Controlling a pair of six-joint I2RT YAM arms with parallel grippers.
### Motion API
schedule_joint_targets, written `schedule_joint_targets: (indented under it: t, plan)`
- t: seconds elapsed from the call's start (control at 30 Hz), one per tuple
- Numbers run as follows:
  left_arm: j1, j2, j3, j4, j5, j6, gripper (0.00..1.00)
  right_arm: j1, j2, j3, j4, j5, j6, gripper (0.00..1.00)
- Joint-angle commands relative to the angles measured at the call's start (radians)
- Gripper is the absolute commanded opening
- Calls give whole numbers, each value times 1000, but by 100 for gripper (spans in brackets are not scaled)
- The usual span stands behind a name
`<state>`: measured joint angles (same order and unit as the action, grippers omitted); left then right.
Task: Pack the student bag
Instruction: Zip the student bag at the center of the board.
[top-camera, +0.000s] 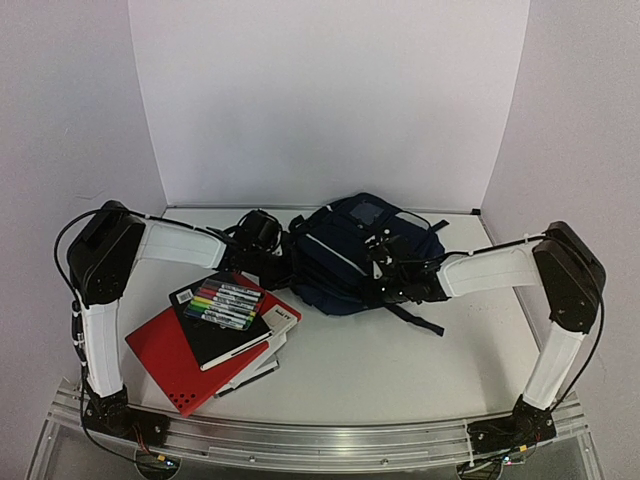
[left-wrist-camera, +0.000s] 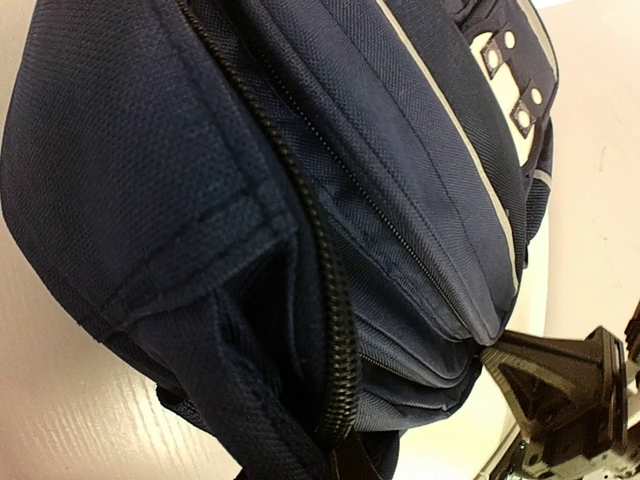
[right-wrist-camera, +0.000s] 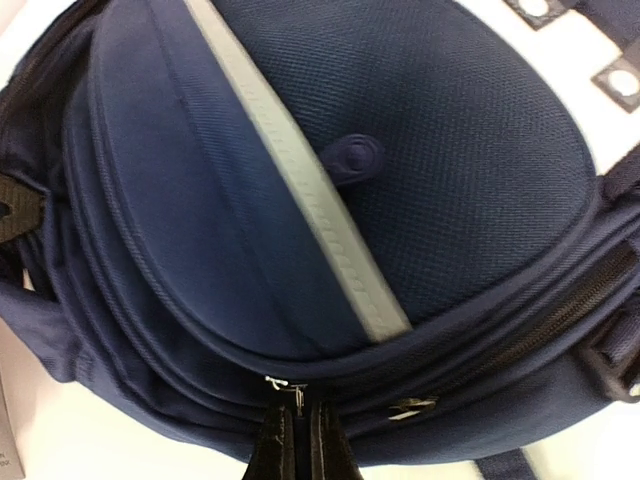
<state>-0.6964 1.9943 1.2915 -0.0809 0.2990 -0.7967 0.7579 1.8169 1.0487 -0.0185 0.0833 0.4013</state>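
Now the bag (top-camera: 340, 250) lies on the desk (top-camera: 400, 370) between the two pairs of jaws - the left jaws touch its one side, the right jaws the opposite side.

The right jaws are closed. In the right wrist view their two dark tips stand tight together at the bag's lower seam, and the zip pull (right-wrist-camera: 283, 384) goes down between them, so they pinch it. Just beyond the tips rises the rounded front pocket with a grey stripe (right-wrist-camera: 300, 190) running slantwise across it, and a small round stud (right-wrist-camera: 352, 158) sits just beside this stripe.

The left jaws are closed too. The navy cloth fills almost all of the left wrist view and covers the tips, so I cannot tell if they hold any cloth. A black zip (left-wrist-camera: 310, 250) runs from the far side down toward them, and white buckle plates (left-wrist-camera: 505, 85) show at the far end of the bag.

Behind the left jaws, toward the near edge of the desk, lies a stack - markers (top-camera: 225, 303) on a black notebook (top-camera: 228, 338), and this on a red folder (top-camera: 165, 365).
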Motion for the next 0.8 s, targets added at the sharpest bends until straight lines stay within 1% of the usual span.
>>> schedule_joint_targets:
  t: [0.0,0.1,0.2,0.23,0.27,0.37,0.4,0.47,0.5,0.63,0.77]
  plan:
    - [45,-94,32,-61,10,88,0,-102,-39,38,-50,5,-7,0]
    - [75,-103,40,-84,8,118,0,-159,-9,51,-50,-46,-14,0]
    - [111,-108,36,-86,26,134,0,-185,14,71,-47,-74,-24,0]
    - [122,-107,35,-84,38,140,0,-188,15,80,-47,-86,-29,5]
    - [130,-104,36,-82,53,147,0,-189,13,88,-47,-101,-34,13]
    - [138,-87,53,-79,99,174,0,-190,-25,106,-47,-106,-41,49]
    - [138,-83,62,-77,117,182,0,-194,-37,113,-47,-96,-41,59]
    - [138,-74,79,-70,145,192,2,-212,-55,129,-49,-62,-36,70]
    - [137,-72,86,-66,150,195,3,-225,-58,138,-51,-39,-30,73]
    - [140,-65,133,-93,120,224,5,-313,-28,201,-65,-31,-22,86]
    - [160,-50,186,-153,90,225,4,-405,48,297,-82,-55,-45,93]
